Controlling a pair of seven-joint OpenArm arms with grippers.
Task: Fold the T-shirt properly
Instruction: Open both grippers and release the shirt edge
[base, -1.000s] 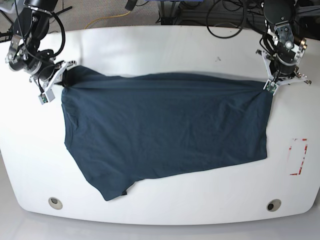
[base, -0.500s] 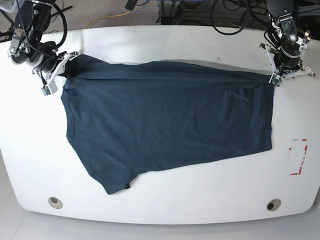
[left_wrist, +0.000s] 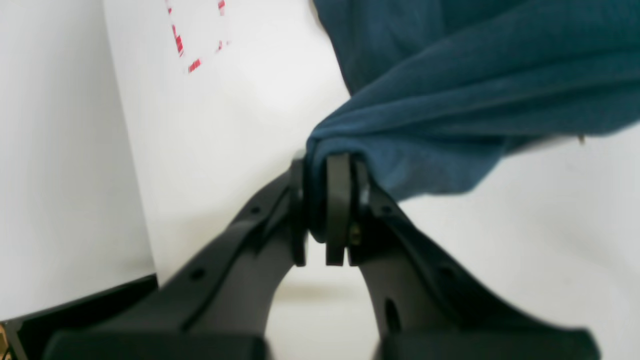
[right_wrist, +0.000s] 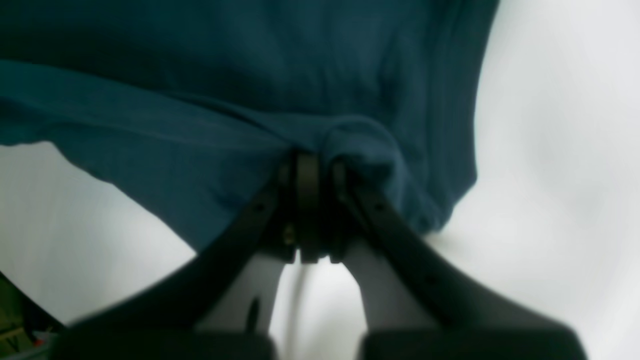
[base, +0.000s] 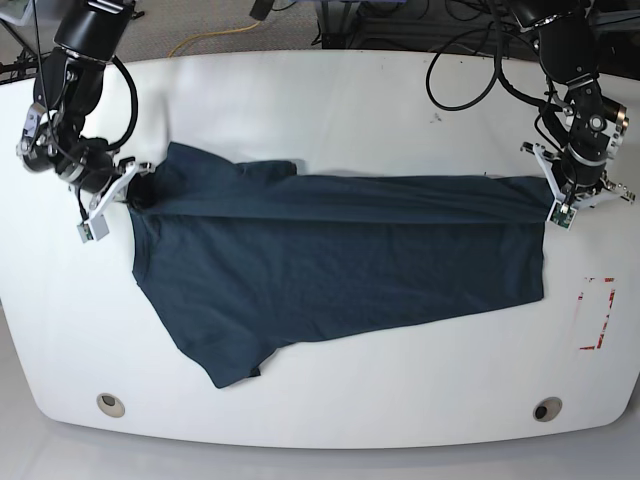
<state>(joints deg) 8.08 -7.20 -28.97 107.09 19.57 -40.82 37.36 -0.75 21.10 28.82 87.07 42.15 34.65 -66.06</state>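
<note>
T-shirt (base: 340, 260): lying spread across the middle of the white worktop (base: 330, 100), its far edge doubled over into a long fold.
Left hand (left_wrist: 332, 165): pinching a bunched corner of the cloth near the worktop's right edge.
Right hand (right_wrist: 312, 162): clamping the cloth by the left edge.
Hard to see: both wrist views are blurring; fabric is hiding the fingertips.
Red-striped marking (base: 597, 312): sitting by the right edge.

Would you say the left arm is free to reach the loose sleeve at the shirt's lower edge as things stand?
Probably not: the left gripper is shut on the T-shirt at its far corner, and the sleeve lies across the table, nearer the right gripper.
</note>
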